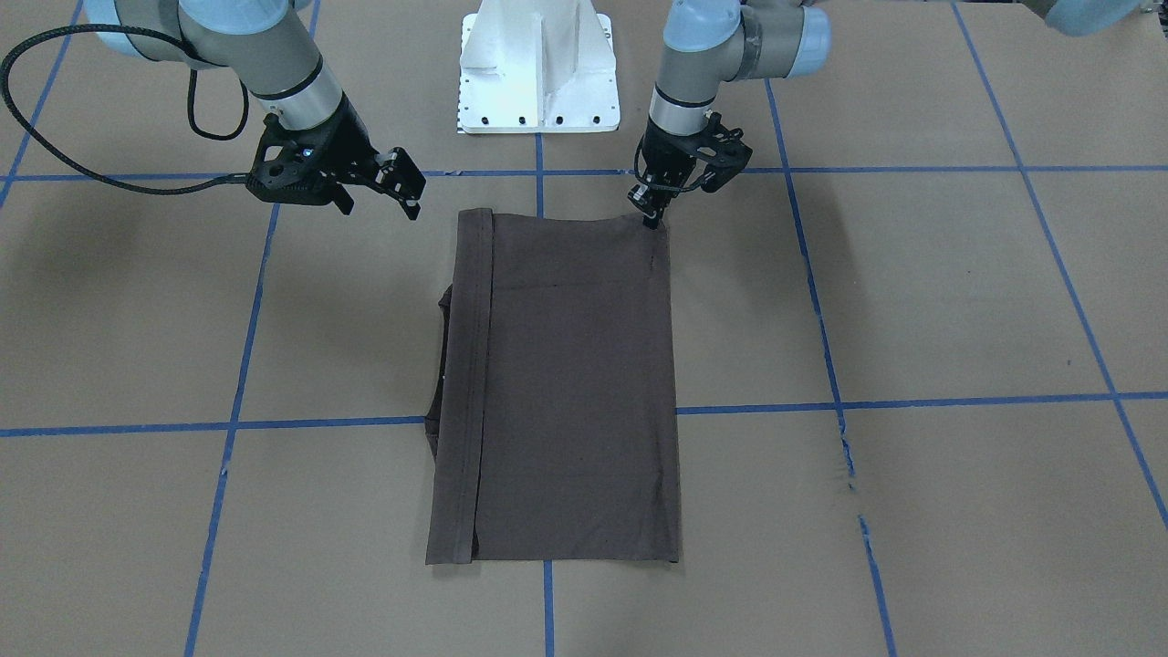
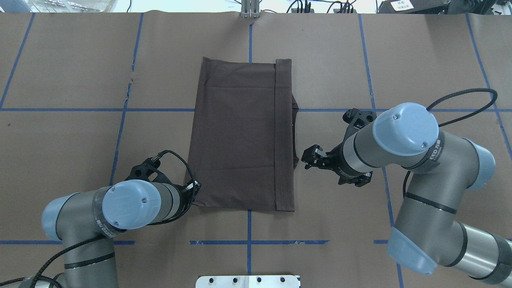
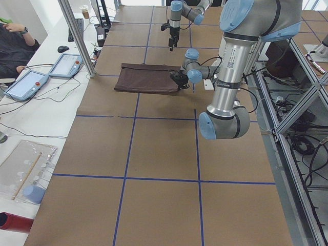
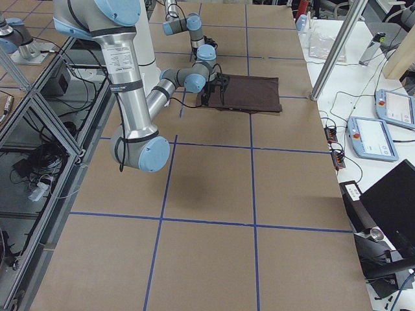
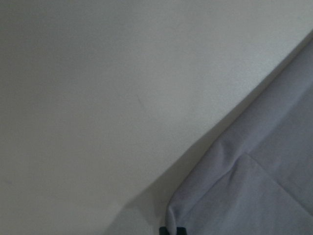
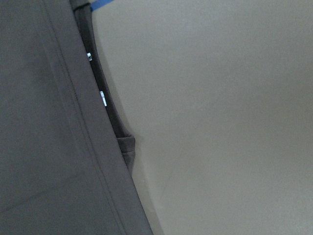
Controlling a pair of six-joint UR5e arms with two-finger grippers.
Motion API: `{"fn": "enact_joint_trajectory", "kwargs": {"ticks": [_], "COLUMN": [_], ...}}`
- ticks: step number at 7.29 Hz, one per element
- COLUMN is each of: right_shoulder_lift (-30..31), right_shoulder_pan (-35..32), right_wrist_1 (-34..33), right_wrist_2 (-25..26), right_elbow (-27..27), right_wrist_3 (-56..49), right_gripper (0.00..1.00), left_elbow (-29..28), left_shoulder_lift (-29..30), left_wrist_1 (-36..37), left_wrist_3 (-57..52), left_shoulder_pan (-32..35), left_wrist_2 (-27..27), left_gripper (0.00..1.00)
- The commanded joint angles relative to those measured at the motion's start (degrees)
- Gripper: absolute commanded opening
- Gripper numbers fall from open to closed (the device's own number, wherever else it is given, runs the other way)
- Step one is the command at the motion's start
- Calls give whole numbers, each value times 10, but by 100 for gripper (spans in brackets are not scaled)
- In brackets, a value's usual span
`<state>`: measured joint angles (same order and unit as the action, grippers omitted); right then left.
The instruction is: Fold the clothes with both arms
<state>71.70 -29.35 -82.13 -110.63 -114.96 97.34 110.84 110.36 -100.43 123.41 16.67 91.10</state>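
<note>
Step in hand: I judged we were mid-fold — the T-shirt [image 2: 240, 136] lay at the table's centre as a long rectangle, sides already tucked in, a hemmed band running along its 3 o'clock edge in the overhead view.
Left gripper [image 1: 650, 208]: down at the shirt's near corner, at 7 o'clock of the cloth in the overhead view; its fingers looked pressed together on that corner, and the left wrist view showed dark tips right at the fabric's fold.
Right gripper [image 2: 313, 157]: hovered just off the shirt's 3 o'clock edge, fingers spread, holding nothing and not touching the cloth.
Next move, as I read it: the right gripper needed to drop to the near corner at 5 o'clock and pinch it, so both arms could carry the near edge toward 12 o'clock together.
Watch point: a sliver of collar with white tags [image 6: 103, 98] poked out past the hemmed band — a careless pinch there could drag the layers apart.
Around: the white base [image 1: 537, 68] sat at 12 o'clock in the front view; blue tape lines [image 1: 912, 401] crossed the brown table [image 1: 958, 292].
In the way: I saw nothing lying across the fold path.
</note>
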Motion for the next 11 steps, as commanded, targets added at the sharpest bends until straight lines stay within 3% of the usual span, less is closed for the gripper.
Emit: {"fn": "enact_joint_trajectory", "kwargs": {"ticks": [1, 3, 5, 11], "right_shoulder_lift": [-32, -79, -97, -112], "right_shoulder_pan": [51, 82, 90, 100], "right_wrist_1": [-1, 0, -2, -4], "right_wrist_2": [55, 102, 108, 108], "right_elbow": [37, 88, 130, 163], "right_wrist_3": [99, 169, 170, 168], "right_gripper": [100, 100, 100, 100], "left_elbow": [17, 19, 20, 36], "left_shoulder_lift": [-2, -2, -3, -2], "left_wrist_1": [13, 13, 13, 32], "left_wrist_3": [0, -1, 0, -1], "left_shoulder_pan": [0, 0, -1, 0], "left_wrist_2": [0, 0, 0, 0], "left_gripper": [0, 0, 0, 0]}}
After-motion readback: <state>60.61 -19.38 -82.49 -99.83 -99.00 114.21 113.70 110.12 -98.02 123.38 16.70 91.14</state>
